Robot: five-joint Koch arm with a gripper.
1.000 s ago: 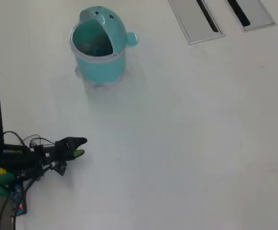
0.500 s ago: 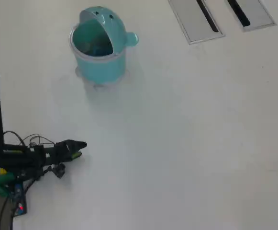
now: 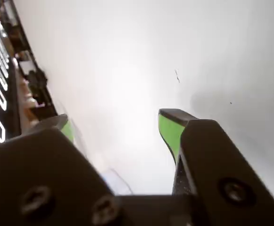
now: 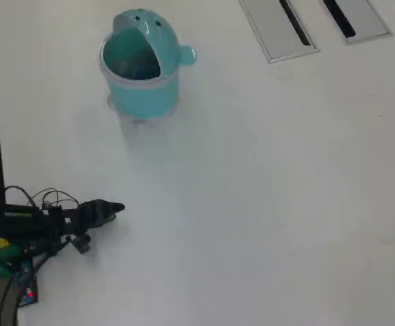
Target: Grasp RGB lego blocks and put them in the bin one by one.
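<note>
Bin [image 4: 141, 75] round glossy teal plastic w/ domed lid up; black green-padded tool [image 3: 115, 127] apart, empty.

Wide bare worktop [image 4: 265, 204] from the pincer [image 4: 115, 209] at lower left of the overhead view out to the right and lower edges. Standing upright toward the top left, well apart: the bin [image 4: 141, 75], lid tipped back, mouth clear from above. Flush at the top right: two grey slotted panels [image 4: 279, 30].
</note>
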